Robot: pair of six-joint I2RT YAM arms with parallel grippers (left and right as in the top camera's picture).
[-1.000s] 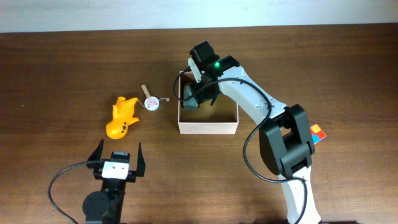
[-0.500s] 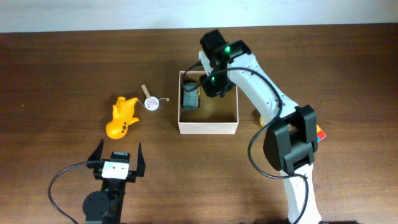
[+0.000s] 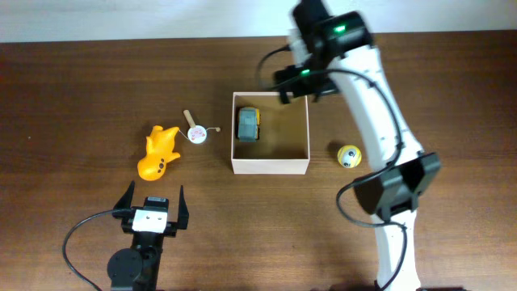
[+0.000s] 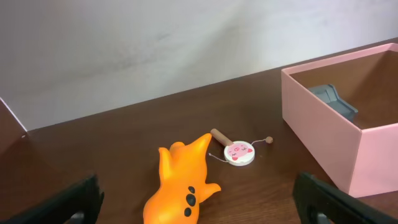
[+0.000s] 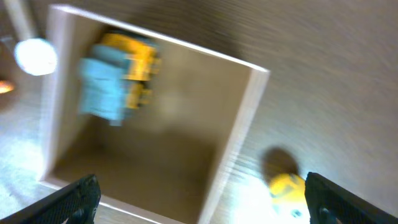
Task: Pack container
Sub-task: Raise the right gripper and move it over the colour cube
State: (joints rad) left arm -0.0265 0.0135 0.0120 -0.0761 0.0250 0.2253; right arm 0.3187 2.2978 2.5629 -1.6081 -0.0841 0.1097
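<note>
So the container [image 3: 271, 166] sat about mid-table, open top up, white outside, tan inside. Only one thing was in it: a little grey-and-yellow toy truck [image 3: 248, 124] lying on the floor of the container, close against its left wall and toward the far corner. The rest of the container floor was bare.

My read on handling: it's thin cardboard, so probably very light and likely to skid on the wood if nudged. The walls look stiff enough to hold shape but would buckle under a hard squeeze. If it had to be moved, I'd pinch one wall over the rim, one finger inside and one outside, near a corner where it's stiffest. I'd also keep it level, since there's no lid.

Outside the container, a small yellow ball [image 3: 349, 155] lay near its right front corner. A white disc on a stick [image 3: 196, 132] was just off its left wall, and an orange animal toy [image 3: 159, 151] sat further out that same side.

The right gripper [image 5: 200, 202] hovered above the container's far edge, fingers spread wide with nothing in them. The left gripper [image 3: 152, 202] was well in front of the container, off to its left, also spread and empty.
</note>
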